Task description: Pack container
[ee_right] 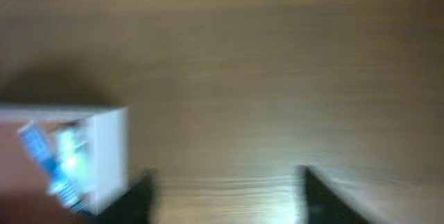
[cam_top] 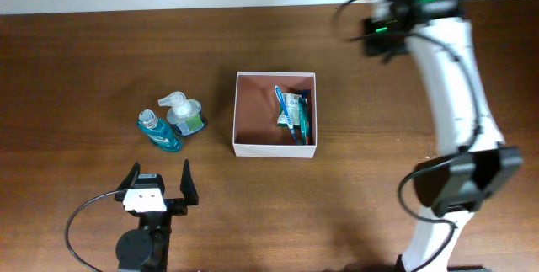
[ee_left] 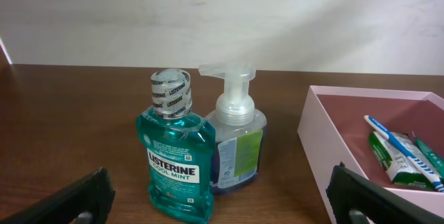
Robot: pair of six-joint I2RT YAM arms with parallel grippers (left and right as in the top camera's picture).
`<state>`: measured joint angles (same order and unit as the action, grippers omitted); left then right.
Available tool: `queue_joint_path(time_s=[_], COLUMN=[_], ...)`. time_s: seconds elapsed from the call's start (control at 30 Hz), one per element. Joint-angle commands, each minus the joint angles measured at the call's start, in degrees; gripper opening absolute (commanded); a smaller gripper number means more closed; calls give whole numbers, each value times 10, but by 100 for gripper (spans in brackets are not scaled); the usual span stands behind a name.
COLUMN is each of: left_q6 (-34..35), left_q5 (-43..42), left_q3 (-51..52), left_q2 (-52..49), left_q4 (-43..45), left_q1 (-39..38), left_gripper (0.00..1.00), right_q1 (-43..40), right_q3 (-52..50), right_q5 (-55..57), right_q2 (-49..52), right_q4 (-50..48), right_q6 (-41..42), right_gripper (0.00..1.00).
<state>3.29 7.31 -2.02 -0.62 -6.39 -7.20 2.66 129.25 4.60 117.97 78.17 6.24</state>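
Container (cam_top: 274,149) sits mid-table (cam_top: 84,70), open side up. A toothbrush (cam_top: 282,104) and tubes (cam_top: 300,119) are packed against its right wall; the left half of the floor is bare

Just left of it, two bottles stand upright and touching: mouthwash (cam_top: 160,133) in front, soap pump (cam_top: 185,116) behind, nearer the container

L gripper (cam_top: 159,173) is raised and near the bottles, facing them, jaws spread as wide as they go, nothing held. In the wrist view the mouthwash is left of centre btwn the fingers

R gripper (ee_right: 225,193) is over bare table beyond the container's far right corner. View is blurred, but the fingers look apart w/ only wood btwn them, so nothing held

Step in hand, prob: L arm takes the mouthwash. To do it well:
- go straight in, both fingers clear of the bottle sides before closing
- grip the body below the cap, not the neck
- the bottles touch, so a skewed approach could tip the pump; stay on the mouthwash's centre line
- lift straight up before moving across, so the base clears the wall
- set it down in the bare left half, away from the toothbrush
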Motion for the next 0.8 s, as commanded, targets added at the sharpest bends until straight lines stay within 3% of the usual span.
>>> queue_joint_path(time_s=[0.0, 0.3, 0.77], left_q6=[1, 1, 1], left_q5=[-6, -6, -6], left_q3=[5, 5, 5], left_q2=[3, 3, 3], left_q4=[2, 2, 2], left_q1=[3, 3, 3], left_gripper=[99, 99, 99], right_q1=[-87, -216, -222], right_q3=[5, 4, 4], right_q5=[20, -68, -68], right_q2=[-12, -12, -12], right_q4=[6, 5, 5], right_q6=[3, 3, 3], right_gripper=[99, 99, 99])
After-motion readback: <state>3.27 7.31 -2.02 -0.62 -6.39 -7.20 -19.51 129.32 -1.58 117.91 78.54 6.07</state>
